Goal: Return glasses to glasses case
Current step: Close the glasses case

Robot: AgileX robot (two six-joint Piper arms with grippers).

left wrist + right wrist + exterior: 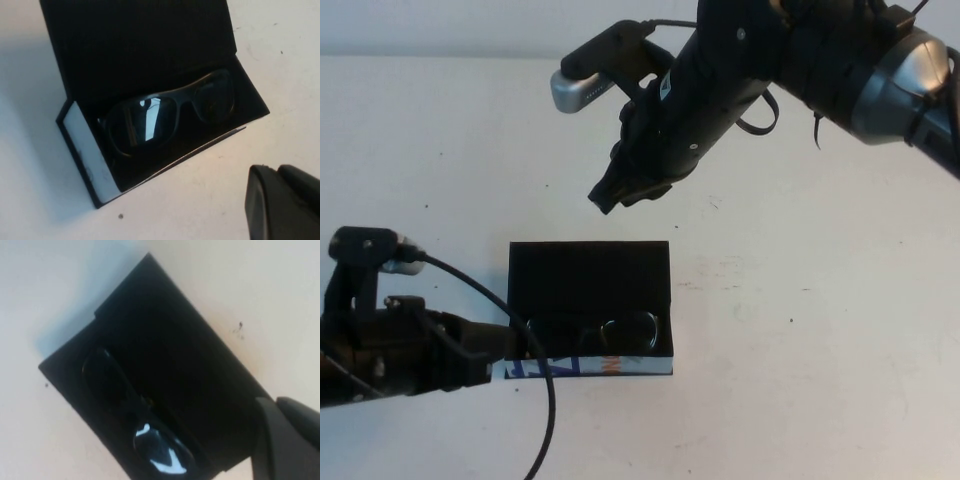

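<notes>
The black glasses case (588, 272) lies open on the white table, its flap lid raised at the far side and its white printed edge (630, 367) at the near side. The dark-framed glasses (620, 331) lie inside it, lenses reflecting light in the left wrist view (165, 112) and the right wrist view (137, 412). My left gripper (517, 348) is held above the table at the case's left end, fingers (265, 200) pressed together with nothing between them. My right gripper (604, 196) hangs above the table just behind the lid, shut and holding nothing, its fingers (280, 440) higher than the case (190, 360).
A black cable (510, 310) loops from the left arm's camera over the table in front of the case. The right arm (800, 60) reaches in from the back right, high over the table.
</notes>
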